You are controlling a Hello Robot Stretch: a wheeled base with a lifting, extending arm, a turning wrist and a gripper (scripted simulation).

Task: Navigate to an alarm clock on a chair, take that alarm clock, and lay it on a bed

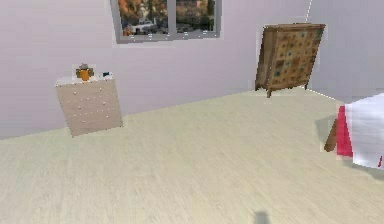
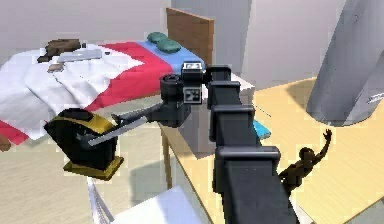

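Step in hand: the clock is picked up and the carry to the bed is pending.
Nearest, arm [image 2: 240, 150] runs up from the arm side view's bottom edge; end effector [image 2: 97, 131] at its far end holds a yellow-and-black thing, which I take for the alarm clock [image 2: 85, 150]; it hangs off the fingers with floor under it, well short of the bed; finger state: cannot tell from these views.
Next move, my read: the clock looks to sit at or below the mattress top, not over it; so first swing it in toward my front, drive to the bed, then lift, extend out over the white-and-red cover, lower, let go; risk is clipping the bed's side if it extends before lifting.
Landing surface: the cover looks soft and rumpled, so the clock may tip; dark items [image 2: 60, 47] lie at the far side and a teal pillow [image 2: 165, 42] by the wooden headboard [image 2: 190, 35]; aim for the bare white part.
Dark figurine [image 2: 305, 165] with a raised arm at the arm side view's right.
Room ahead: pale floor [image 1: 190, 170]; bed corner [image 1: 362, 128] at the forward view's right edge; white dresser [image 1: 90, 105] with an orange thing [image 1: 85, 72] on top; wooden cabinet [image 1: 288, 57]; window [image 1: 165, 18] on the far wall.
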